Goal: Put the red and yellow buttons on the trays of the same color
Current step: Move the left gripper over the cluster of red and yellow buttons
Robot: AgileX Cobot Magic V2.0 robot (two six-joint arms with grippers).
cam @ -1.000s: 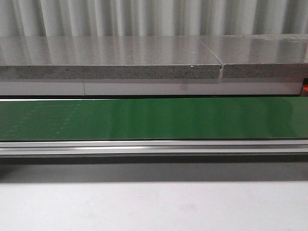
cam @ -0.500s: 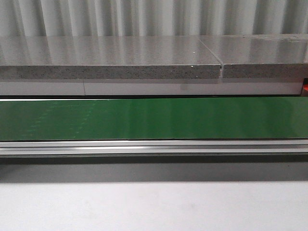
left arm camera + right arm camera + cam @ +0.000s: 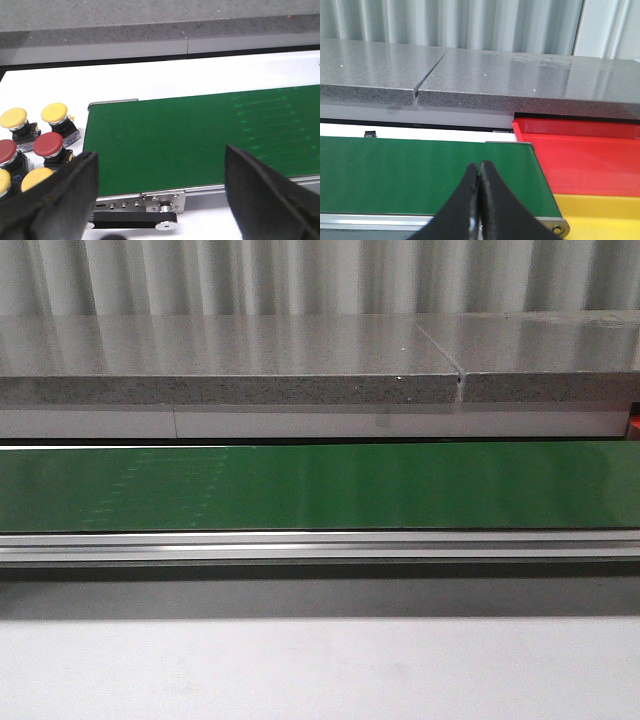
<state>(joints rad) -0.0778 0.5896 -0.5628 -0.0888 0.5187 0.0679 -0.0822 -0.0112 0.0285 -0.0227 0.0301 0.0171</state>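
Even, soft light; glare streaks the green belt (image 3: 320, 485).

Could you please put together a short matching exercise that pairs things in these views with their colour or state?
Things:
1. left gripper
2. right gripper
3. flat conveyor belt
4. shallow plastic tray next to the grey stone ledge

States or colours:
A. red
B. fingers wide apart, holding nothing
C. green
D. fingers pressed together, holding nothing

Pairs: 1-B, 2-D, 3-C, 4-A
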